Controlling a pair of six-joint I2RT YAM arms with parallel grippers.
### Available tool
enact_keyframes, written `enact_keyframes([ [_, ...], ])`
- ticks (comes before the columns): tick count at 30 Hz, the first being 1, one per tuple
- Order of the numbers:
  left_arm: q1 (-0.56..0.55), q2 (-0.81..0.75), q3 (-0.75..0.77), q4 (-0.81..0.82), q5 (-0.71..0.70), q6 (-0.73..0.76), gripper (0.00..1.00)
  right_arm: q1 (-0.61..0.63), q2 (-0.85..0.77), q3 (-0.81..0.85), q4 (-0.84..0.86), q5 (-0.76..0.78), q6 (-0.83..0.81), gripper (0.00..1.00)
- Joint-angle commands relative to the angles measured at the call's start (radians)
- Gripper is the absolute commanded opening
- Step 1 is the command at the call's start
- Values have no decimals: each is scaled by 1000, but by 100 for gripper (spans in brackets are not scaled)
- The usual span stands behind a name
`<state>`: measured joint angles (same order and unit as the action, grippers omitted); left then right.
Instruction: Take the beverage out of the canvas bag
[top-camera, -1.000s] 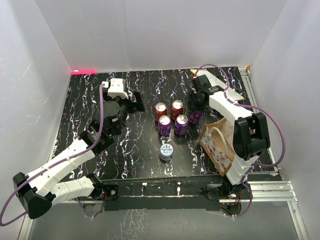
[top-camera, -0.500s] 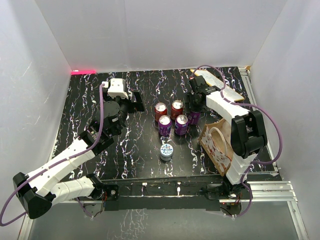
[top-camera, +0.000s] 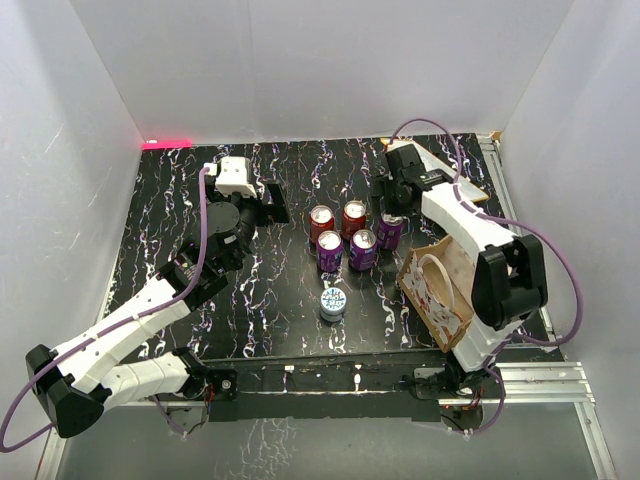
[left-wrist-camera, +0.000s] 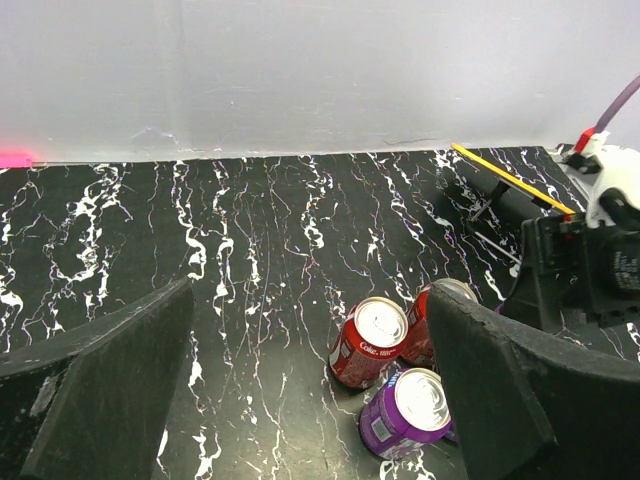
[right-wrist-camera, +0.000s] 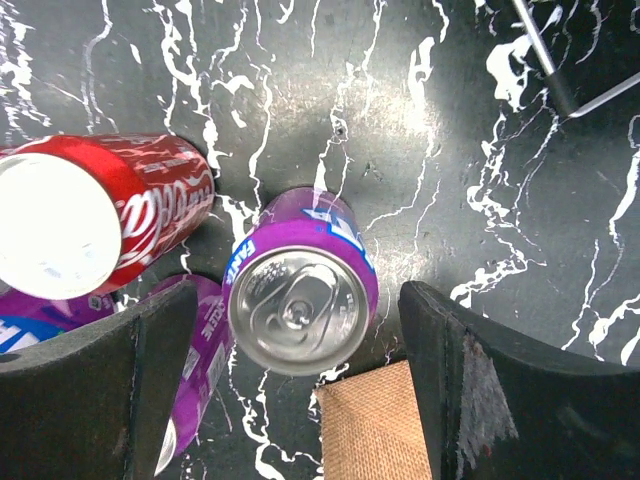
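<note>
The canvas bag (top-camera: 441, 287) stands open at the right, tan with cream handles and a whitish printed side; its corner (right-wrist-camera: 380, 425) shows in the right wrist view. A purple Fanta can (top-camera: 389, 231) stands upright on the table just left of the bag. My right gripper (top-camera: 393, 203) is open above it, and the can (right-wrist-camera: 322, 232) shows between the spread fingers (right-wrist-camera: 480, 390) without touching them. My left gripper (top-camera: 275, 201) is open and empty, left of the cans; in its own view (left-wrist-camera: 310, 292) the fingers frame table and some of the cans.
Two red cans (top-camera: 321, 217) (top-camera: 354, 214) and two purple cans (top-camera: 329, 247) (top-camera: 363, 245) stand grouped mid-table. A blue-and-white can (top-camera: 333, 302) stands nearer the front. A flat tan board (top-camera: 447, 178) lies at the back right. White walls enclose the table.
My right gripper has opened, let go of the purple can and drawn up and back. The can now stands beside the group. The left arm has not moved.
</note>
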<state>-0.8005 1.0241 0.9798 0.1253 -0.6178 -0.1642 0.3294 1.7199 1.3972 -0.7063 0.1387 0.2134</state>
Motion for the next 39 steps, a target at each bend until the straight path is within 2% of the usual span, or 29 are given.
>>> enact_keyframes([
  [1, -3, -7, 23, 13, -7, 6, 97, 4, -108, -7, 37, 3, 18, 85],
  [6, -2, 2, 25, 11, -6, 5, 97, 4, -288, -152, 120, -11, 28, 90],
  [8, -3, 7, 25, 9, -1, 0, 97, 5, -363, -189, 151, 6, 64, 98],
  [14, -3, 26, 32, -2, 8, -10, 97, 4, -592, -224, 169, -27, 158, 98],
  [18, -2, 43, 40, -16, 8, -14, 97, 5, -782, -300, 279, -163, 126, 98],
  [19, -1, 65, 72, -53, -6, -14, 97, 5, -872, -317, 300, -217, 121, 98],
  [21, -3, 74, 107, -96, -32, -17, 97, 4, -906, -319, 294, -260, 135, 98],
  [26, 0, 33, 117, -129, -111, -4, 97, 5, -914, -258, 233, -227, 147, 98],
  [34, 14, -23, 210, -277, -2, 3, 97, 4, -985, -154, 137, -168, 51, 98],
  [39, 86, -35, 258, -316, 90, 31, 97, 5, -1037, -104, 125, -164, 3, 98],
])
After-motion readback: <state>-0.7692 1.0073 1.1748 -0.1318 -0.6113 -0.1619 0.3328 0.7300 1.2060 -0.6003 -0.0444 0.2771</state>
